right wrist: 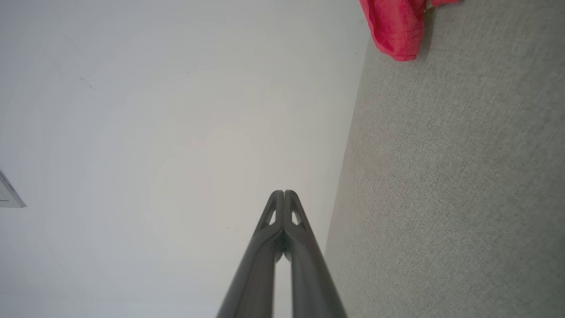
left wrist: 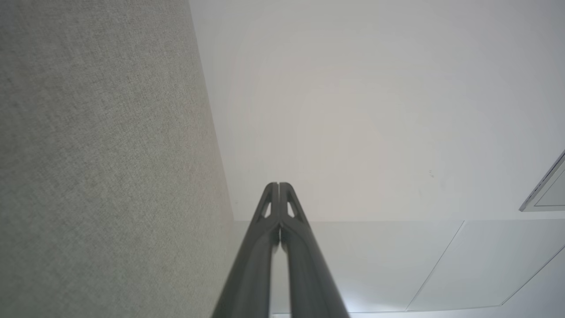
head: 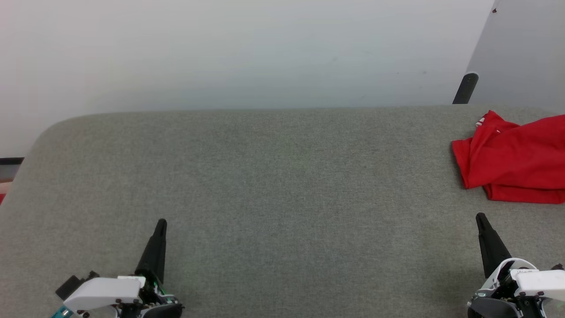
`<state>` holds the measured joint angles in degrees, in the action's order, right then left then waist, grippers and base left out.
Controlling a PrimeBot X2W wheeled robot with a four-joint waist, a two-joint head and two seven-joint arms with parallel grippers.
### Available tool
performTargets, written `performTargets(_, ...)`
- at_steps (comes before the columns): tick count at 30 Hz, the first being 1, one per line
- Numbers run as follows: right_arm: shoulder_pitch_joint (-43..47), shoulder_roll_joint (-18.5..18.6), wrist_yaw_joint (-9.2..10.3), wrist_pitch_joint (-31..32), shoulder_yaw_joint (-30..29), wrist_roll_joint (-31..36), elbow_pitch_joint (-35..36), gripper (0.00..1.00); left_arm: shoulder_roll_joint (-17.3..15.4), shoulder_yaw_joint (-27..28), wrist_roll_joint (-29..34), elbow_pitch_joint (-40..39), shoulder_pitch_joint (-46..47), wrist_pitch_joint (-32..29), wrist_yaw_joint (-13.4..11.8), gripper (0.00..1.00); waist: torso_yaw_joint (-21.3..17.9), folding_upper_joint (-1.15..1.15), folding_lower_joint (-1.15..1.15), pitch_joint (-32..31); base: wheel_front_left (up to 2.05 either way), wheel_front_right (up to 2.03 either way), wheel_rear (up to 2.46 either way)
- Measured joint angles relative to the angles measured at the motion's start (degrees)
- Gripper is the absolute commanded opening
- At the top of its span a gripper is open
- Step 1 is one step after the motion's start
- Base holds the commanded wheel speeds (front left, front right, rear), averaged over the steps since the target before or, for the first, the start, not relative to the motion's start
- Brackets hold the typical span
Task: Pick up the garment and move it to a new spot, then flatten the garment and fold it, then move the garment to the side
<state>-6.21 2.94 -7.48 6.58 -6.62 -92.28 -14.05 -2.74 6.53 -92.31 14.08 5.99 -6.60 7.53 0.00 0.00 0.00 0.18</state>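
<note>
Lying at the far right of the grey cloth-topped bench (head: 282, 185), the garment (head: 512, 163) is a red jersey shirt gathered into a few soft, uneven layers. A scrap of red-and-white striped trim peeks out at its far left corner, and its right part runs past the edge of the head view. The left gripper (head: 160, 225) rests at the near left and the right gripper (head: 481, 218) at the near right. Each has its two dark fingers pressed together on nothing, and both are well apart from the shirt. The scene fits two readings: a shirt bunched at the side and waiting to be carried to the middle, or one already folded, rather loosely, and set aside. I cannot judge which step is in hand. If the shirt is to be handled at all, the right gripper is the nearer one. Its fingers would have to part before meeting the cloth. Because the layers look slack, a shallow pinch would likely lift only the top one, so a hold at an edge through the whole stack seems safer. The broad bare middle of the bench gives ample room for spreading. As for holders, the bench alone bears the shirt, which lies loose on its top, in no box or basket.
</note>
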Motion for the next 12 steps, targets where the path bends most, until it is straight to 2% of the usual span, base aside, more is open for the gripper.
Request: performTargets(12,0.0,-0.01,0.0,0.0,0.0,0.0,0.0,0.0,0.0,-0.01,0.0,0.0,0.0,0.0,0.0,0.0,0.0,0.0,0.0,0.0,0.0,0.0,0.0)
